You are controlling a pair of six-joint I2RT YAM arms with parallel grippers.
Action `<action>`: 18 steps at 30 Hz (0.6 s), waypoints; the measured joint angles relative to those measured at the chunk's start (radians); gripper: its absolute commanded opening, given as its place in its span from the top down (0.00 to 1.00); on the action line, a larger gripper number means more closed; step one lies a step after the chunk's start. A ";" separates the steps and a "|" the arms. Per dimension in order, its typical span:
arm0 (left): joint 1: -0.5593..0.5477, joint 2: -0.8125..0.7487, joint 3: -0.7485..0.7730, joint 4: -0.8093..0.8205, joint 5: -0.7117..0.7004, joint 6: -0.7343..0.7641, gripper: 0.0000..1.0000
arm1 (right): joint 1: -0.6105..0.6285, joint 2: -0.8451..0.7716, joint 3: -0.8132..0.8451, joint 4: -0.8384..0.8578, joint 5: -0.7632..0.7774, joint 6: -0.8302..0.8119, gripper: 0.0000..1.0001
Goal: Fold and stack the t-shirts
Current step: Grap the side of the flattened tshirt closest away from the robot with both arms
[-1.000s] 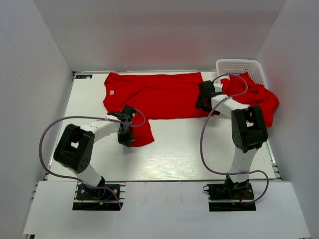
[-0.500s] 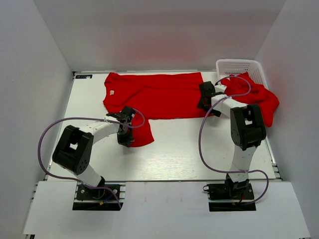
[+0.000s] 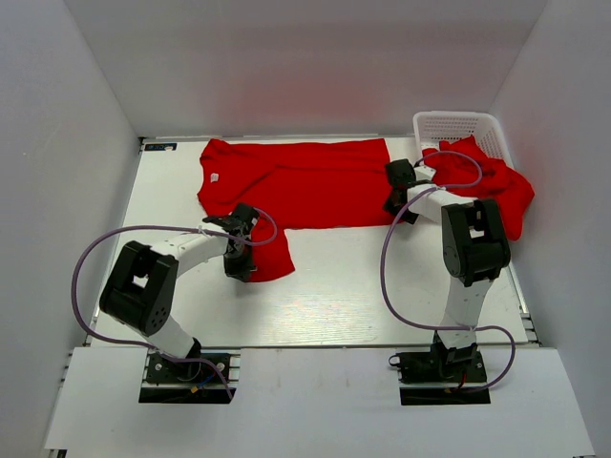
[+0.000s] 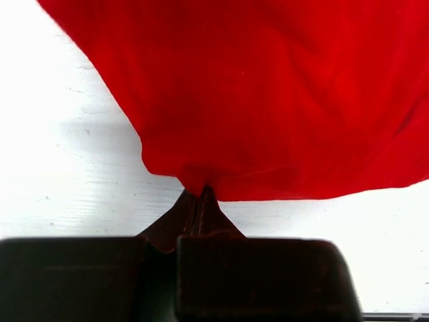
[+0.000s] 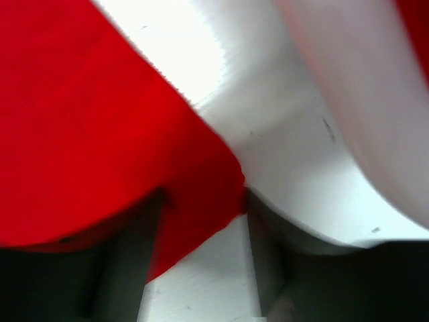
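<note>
One red t-shirt [image 3: 296, 181] lies spread flat across the far half of the table. My left gripper [image 3: 241, 265] is shut on the edge of its lower left flap, and the left wrist view shows the cloth [image 4: 268, 94] pinched at the left gripper's tips [image 4: 200, 194]. My right gripper [image 3: 394, 196] sits at the shirt's right edge. In the right wrist view its jaws [image 5: 201, 201] stand apart, with a corner of the red cloth [image 5: 87, 134] lying between them on the table. More red t-shirts [image 3: 492, 186] are heaped at the right.
A white lattice basket [image 3: 456, 126] stands at the far right corner, with the red heap spilling from it over the table's right edge. White walls close in the table on three sides. Purple cables loop from both arms.
My right gripper has shifted slightly to the right along the shirt's edge and its jaws have narrowed around the cloth corner. The left gripper has stayed put, still pinching the flap.
</note>
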 measured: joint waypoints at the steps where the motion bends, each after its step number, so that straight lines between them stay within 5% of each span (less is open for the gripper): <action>1: 0.000 -0.002 0.000 -0.002 0.000 0.000 1.00 | -0.002 0.000 0.000 0.008 -0.011 -0.005 0.76; 4: 0.000 -0.008 0.000 -0.009 0.000 0.001 1.00 | -0.005 0.001 -0.002 0.028 -0.031 -0.013 1.00; 18: 0.003 -0.074 0.069 -0.013 0.015 0.018 1.00 | -0.005 -0.001 -0.002 0.027 -0.035 -0.022 1.00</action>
